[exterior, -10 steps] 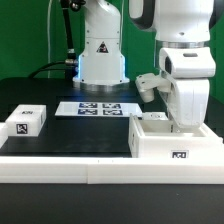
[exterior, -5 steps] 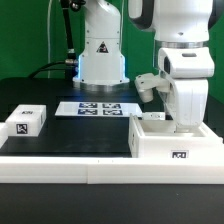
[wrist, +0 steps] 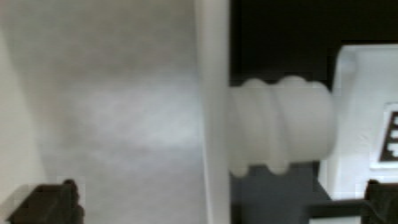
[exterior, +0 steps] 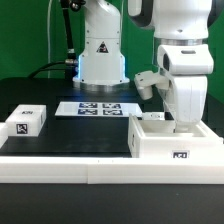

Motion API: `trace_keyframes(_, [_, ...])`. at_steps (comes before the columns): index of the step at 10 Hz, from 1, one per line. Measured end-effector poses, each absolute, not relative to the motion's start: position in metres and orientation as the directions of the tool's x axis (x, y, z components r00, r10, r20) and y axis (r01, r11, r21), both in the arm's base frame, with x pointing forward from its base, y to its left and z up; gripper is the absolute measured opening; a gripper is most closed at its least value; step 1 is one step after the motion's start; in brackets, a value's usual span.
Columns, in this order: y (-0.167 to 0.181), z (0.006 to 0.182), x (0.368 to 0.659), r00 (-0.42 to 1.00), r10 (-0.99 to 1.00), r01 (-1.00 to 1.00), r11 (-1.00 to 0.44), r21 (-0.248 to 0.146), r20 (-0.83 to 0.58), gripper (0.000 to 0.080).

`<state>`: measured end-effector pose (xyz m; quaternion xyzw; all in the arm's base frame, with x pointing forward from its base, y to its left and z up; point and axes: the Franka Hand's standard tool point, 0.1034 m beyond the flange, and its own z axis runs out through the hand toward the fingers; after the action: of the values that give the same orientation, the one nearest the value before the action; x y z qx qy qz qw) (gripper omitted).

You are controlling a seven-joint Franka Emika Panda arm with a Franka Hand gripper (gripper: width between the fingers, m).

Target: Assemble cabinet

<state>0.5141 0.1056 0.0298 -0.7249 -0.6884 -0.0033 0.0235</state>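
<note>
The cabinet (exterior: 172, 143), a large white box with a black-and-white marker on its front, stands at the exterior view's right front. My gripper (exterior: 186, 124) reaches down from above into its open top, so the fingertips are hidden there. In the wrist view the gripper (wrist: 214, 205) is open. One dark fingertip (wrist: 54, 202) stands over a broad white cabinet wall (wrist: 107, 100), and the other stands at the opposite edge. Between them are a dark gap and a white ribbed peg (wrist: 285, 125) beside a tagged white face (wrist: 381, 130). Nothing is held.
A small white block (exterior: 26, 121) with two tags sits at the exterior view's left front. The marker board (exterior: 97, 108) lies flat mid-table before the arm's base (exterior: 101, 60). A white ledge (exterior: 70, 165) runs along the table's front.
The hand has risen very slightly over the cabinet. The gripper has opened. Nothing else has moved.
</note>
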Motion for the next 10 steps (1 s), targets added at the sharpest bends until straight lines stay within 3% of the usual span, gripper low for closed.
trace_keyframes(4, [0.122,0.061,0.490,0.124,0.992,0.992,-0.123,-0.022,0.022,0.0797])
trace_keyframes(10, [0.122,0.060,0.486,0.136,0.990,0.990,-0.136,-0.026,0.021,0.0797])
